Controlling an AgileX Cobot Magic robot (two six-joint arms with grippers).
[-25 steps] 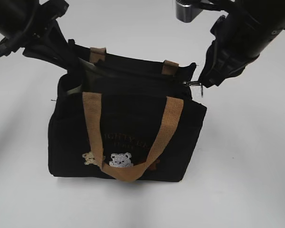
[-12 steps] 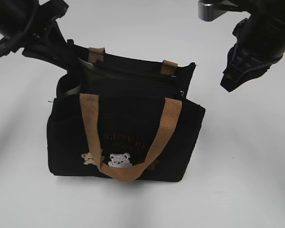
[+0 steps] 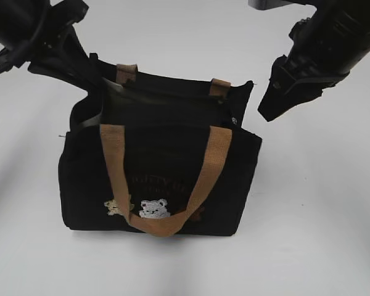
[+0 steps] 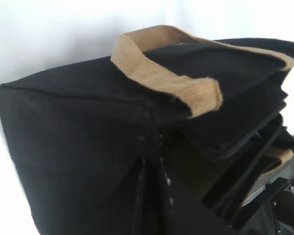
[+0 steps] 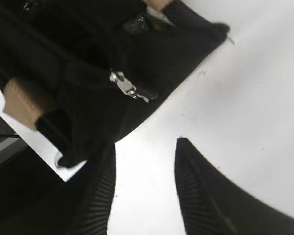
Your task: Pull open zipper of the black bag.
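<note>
We see the black bag [image 3: 160, 172] standing on the white table [image 3: 320, 234], top gaping. Our right pincer [image 5: 144, 196] hangs open and empty beside the zipper [image 5: 129, 88]. Our left pincer [image 3: 89, 77] pinches the bag's far corner. We think letting go comes next.

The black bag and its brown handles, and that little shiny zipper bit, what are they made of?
The black bag looks like matte woven cloth: it sags and creases softly. Its handles seem to be tan webbing, with a ribbed weave and a fuzzy cut end in the left wrist view. The zipper slider glints silver, so probably metal.
</note>
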